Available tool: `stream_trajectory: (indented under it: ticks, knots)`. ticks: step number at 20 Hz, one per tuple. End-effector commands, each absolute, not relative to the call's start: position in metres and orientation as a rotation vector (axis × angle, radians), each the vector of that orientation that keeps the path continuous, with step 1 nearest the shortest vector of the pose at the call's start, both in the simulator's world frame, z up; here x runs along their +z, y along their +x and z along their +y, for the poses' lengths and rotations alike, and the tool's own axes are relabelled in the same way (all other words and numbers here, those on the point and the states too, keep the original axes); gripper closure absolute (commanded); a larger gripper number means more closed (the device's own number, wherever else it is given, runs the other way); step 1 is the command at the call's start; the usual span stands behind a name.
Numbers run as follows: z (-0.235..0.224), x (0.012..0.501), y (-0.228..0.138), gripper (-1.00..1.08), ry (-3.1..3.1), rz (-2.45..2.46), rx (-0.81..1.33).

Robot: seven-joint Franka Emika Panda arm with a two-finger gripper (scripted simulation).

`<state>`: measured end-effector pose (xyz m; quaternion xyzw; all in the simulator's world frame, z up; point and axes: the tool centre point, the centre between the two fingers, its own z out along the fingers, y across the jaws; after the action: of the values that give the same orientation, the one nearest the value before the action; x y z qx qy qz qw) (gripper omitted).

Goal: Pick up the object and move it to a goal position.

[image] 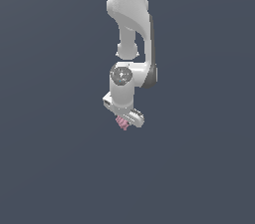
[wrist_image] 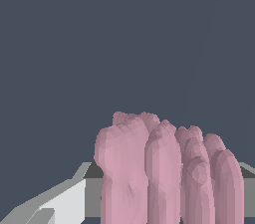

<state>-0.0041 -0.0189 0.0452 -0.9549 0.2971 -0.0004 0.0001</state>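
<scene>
My gripper [image: 124,120] is closed on the object [image: 122,123], a little pink lump with bumpy ribs that sticks out just under my white hand. In the wrist view the object [wrist_image: 164,168] fills the low part of the picture, and a bit of one pale finger [wrist_image: 64,200] shows beside it. I cannot see the fingertips themselves, but the lump sits right between them and nothing else is touching it, so I think I am holding it. It is much smaller than my hand, so I think it is very light. Its ribs look hard and bumpy, so I think it will not squash. The bumps could let it twist or slip if I squeeze only one rib, so the best place to hold it is across its thick middle. I see no box, bowl or tray anywhere, only plain dark gray all around. I see no mark for the goal.
</scene>
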Motion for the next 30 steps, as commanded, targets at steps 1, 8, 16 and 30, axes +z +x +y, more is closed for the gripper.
stream_trajectory:
  ticks: [1,8,16,30]
  knots:
    - [-0.019,0.044,-0.004,1.08,-3.000,0.933,0.000]
    - [-0.019,0.046,-0.003,1.08,-2.999,0.933,-0.001]
    - [-0.030,0.068,0.010,1.08,-2.999,0.933,-0.001]
    - [-0.073,0.159,0.067,1.08,-3.001,0.934,-0.001]
